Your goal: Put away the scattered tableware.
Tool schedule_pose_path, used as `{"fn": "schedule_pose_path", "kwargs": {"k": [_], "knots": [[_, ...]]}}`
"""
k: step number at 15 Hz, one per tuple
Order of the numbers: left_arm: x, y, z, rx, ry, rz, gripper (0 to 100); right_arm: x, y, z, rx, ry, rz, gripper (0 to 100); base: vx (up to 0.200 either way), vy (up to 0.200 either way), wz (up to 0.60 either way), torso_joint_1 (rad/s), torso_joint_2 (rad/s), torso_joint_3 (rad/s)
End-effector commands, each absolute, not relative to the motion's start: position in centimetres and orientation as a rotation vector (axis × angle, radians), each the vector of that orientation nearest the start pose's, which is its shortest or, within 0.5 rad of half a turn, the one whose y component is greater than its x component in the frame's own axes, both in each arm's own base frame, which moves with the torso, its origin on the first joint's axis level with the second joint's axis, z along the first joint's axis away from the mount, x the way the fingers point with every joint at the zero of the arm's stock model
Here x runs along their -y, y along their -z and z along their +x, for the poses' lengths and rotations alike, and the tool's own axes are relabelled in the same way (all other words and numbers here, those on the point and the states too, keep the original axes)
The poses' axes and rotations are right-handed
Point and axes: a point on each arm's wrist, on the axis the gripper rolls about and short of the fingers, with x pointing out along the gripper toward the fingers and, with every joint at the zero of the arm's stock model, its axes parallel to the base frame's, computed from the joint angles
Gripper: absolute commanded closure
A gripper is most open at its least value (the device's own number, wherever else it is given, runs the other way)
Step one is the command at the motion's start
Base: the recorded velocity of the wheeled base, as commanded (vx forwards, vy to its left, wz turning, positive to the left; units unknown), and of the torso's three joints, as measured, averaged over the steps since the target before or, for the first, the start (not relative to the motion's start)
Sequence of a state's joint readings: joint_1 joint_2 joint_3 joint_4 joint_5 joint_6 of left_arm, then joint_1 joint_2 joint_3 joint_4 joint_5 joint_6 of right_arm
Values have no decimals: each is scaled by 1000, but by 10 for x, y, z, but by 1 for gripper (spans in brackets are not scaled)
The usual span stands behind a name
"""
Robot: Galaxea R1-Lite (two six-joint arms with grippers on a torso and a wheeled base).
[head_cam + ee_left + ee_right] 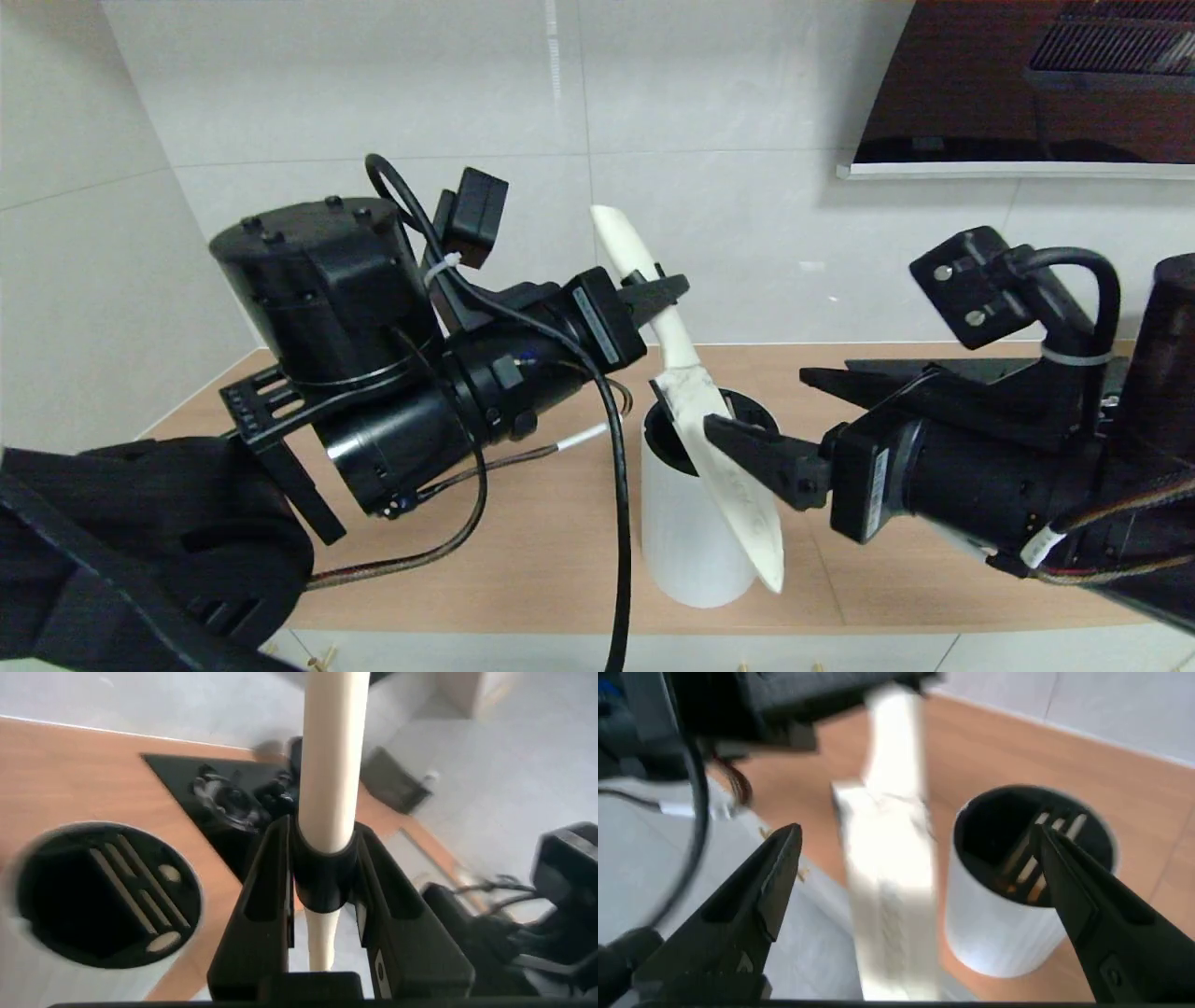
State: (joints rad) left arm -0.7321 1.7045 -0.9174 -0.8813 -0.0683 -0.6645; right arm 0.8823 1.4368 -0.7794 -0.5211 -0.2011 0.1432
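A white knife [728, 457] hangs tilted, blade down, over a white cylindrical holder [691, 551] with a black inside that stands on the wooden counter. My left gripper [658, 299] is shut on the knife's handle [332, 765]; the left gripper [322, 859] sits above and beside the holder's mouth [56, 887], where slots show. My right gripper [758, 401] is open beside the holder's rim. In the right wrist view the right gripper [915, 835] has its jaws wide, with the knife's blade [887, 868] between them and the holder [1008, 933] behind.
The wooden counter [523, 560] runs along a white tiled wall. A flat black appliance [934, 369] lies at the back right, behind my right arm. A dark hood [1027, 84] hangs at the upper right. The counter's front edge is close below the holder.
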Motion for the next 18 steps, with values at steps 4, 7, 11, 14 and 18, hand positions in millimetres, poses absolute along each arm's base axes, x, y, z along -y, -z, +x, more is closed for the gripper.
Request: {"fn": "schedule_pose_path", "kwargs": {"k": [4,7,11,14,18], "knots": [[222,-286,255,42,487,-498,100,-144,-259,167,-92,-535,94,0,0,0,0,0,0,0],[237,-271,255,53,339,-322,100,-135,-260,171,-84,-491,97,0,0,0,0,0,0,0],[271,-235,264,61,275,-300,100,-131,-262,172,-72,-477,85,0,0,0,0,0,0,0],[277,-221,271,55,214,-229,100,-133,-260,173,-79,-478,79,0,0,0,0,0,0,0],[283,-218,277,77,214,-247,100,-135,-256,176,-96,-479,71,0,0,0,0,0,0,0]]}}
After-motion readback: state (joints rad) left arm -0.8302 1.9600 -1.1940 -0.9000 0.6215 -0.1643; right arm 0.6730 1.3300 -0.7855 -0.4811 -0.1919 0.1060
